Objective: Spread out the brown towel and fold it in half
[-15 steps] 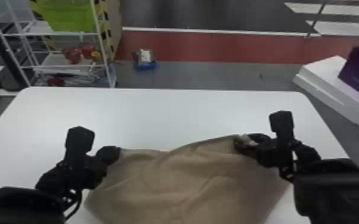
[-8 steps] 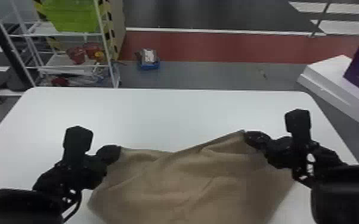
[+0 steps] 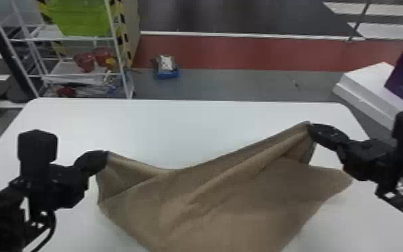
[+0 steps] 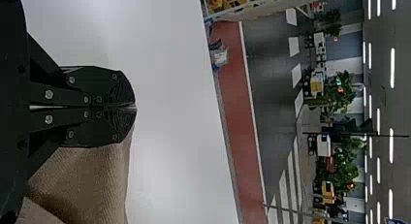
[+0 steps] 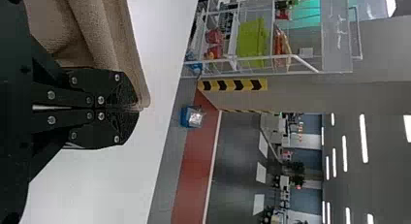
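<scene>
- Brown towel (image 3: pixel 217 207), loosely creased, is spread over the near part of the white tabletop (image 3: pixel 190 127), its far edge raised between two grips.
- Left arm (image 3: pixel 57 187): its jaws are clenched on the towel by one end of that edge.
- Right arm (image 3: pixel 368 157): its jaws pinch the other end, farther forward over the tabletop; a flap of towel pokes out beneath them, to the right.
- Between the two grips the edge sags, and folds run down from the right one.
- The cloth looks light, soft and limp; nothing fragile, but it will droop and crumple unless kept taut.
- Best hold is right at the corners, with a shallow bite of hem; a grip farther in would bunch it.
- Spreading seems the step in hand, the fold not yet made; next, probably, level both grips and draw the edge straight.
</scene>
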